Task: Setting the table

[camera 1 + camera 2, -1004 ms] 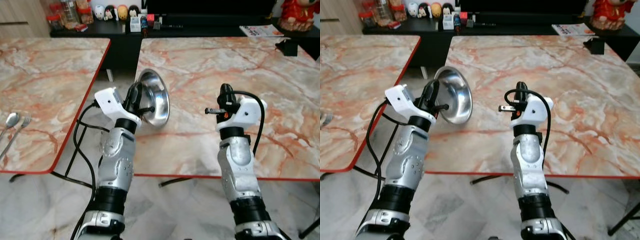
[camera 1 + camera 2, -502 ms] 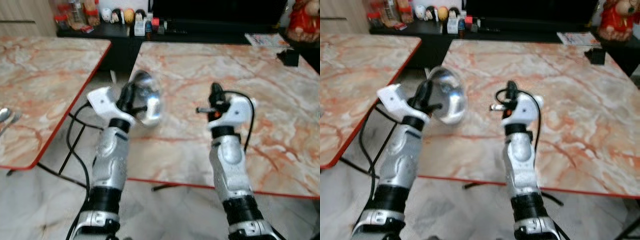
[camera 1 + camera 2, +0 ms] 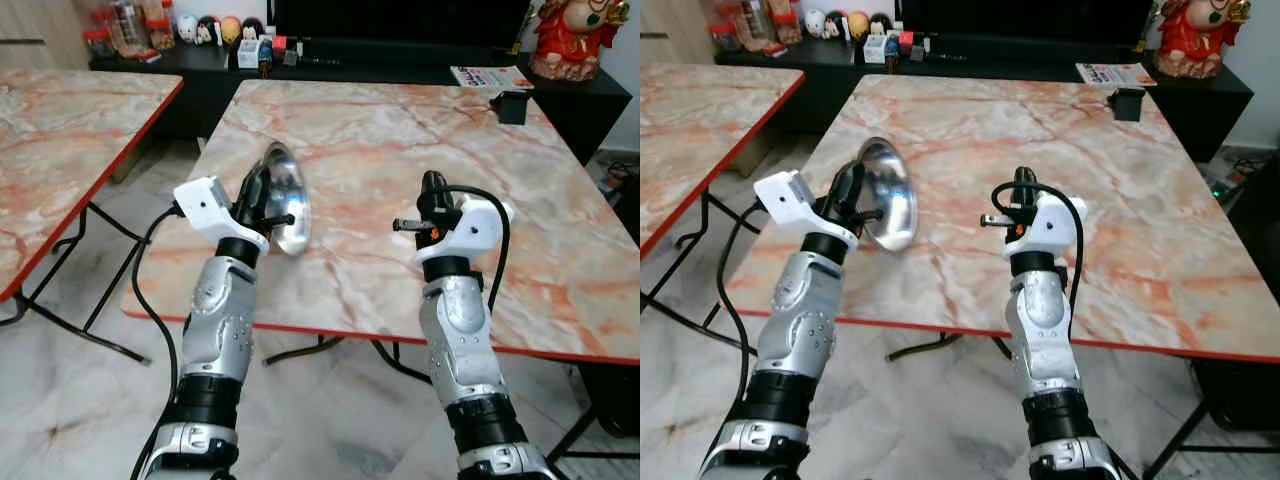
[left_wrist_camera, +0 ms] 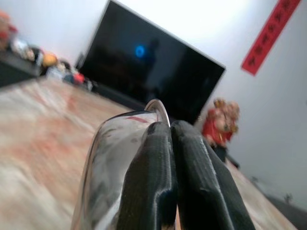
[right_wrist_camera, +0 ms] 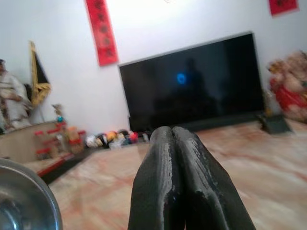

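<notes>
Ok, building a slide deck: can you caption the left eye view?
Left tool holds a steel bowl on edge over the marble table; right tool is shut, empty.

Two marble tables (image 3: 400,130) (image 3: 60,110), one steel bowl (image 3: 285,195), two end effectors (image 3: 262,190) (image 3: 430,192), one television (image 5: 192,81).

Television (image 5: 192,84) — red figurine (image 3: 562,40) beside

Bowl (image 4: 115,158) rim partly hidden behind left tool (image 4: 172,143); second table (image 3: 60,150) cut by frame edge
</notes>
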### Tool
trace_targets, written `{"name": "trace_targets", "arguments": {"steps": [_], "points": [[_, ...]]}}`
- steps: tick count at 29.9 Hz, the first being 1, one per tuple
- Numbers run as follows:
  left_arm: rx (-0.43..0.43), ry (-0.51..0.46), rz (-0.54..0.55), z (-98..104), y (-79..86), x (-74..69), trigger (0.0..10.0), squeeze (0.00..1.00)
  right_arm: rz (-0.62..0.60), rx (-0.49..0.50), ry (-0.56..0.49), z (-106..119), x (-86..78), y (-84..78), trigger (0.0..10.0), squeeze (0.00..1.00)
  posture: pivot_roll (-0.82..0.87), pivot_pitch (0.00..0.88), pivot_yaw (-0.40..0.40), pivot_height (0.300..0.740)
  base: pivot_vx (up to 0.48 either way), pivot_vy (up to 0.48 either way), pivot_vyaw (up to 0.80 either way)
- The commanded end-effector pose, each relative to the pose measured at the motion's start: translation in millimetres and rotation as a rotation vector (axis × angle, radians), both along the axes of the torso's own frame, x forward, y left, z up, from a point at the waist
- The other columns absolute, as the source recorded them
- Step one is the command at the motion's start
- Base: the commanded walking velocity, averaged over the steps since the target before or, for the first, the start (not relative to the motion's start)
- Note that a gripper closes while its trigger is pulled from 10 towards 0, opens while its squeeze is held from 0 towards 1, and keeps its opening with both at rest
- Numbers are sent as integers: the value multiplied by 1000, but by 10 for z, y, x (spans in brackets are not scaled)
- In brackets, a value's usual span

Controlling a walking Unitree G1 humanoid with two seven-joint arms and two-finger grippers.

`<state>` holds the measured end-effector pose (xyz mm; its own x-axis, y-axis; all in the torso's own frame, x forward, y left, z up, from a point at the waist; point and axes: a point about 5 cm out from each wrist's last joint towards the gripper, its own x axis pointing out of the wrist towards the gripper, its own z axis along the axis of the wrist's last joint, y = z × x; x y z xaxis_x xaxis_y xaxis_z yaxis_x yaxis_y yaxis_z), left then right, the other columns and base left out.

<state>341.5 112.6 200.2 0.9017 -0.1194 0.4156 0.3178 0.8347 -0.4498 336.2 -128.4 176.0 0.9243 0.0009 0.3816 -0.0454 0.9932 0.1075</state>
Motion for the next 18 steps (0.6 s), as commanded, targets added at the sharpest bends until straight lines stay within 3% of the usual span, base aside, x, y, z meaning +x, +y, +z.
{"name": "trace_targets", "arguments": {"steps": [1,3,6,18], "points": [[10,-28,-17,77,-34,-6,10000,0,-15,19,1,6,-4,-22,10000,0,-11,113,30,740,0,-247,0],[12,-21,-15,66,-26,-3,10000,0,-27,24,27,-20,5,-36,10000,0,-12,113,31,740,0,0,0],[13,-17,-10,60,-7,-1,10000,0,-20,36,30,-26,3,-36,10000,0,-12,114,29,740,0,0,-763],[14,-6,16,33,50,-11,10000,0,-5,6,19,-21,-8,-12,10000,0,-7,120,12,740,0,0,0]]}}
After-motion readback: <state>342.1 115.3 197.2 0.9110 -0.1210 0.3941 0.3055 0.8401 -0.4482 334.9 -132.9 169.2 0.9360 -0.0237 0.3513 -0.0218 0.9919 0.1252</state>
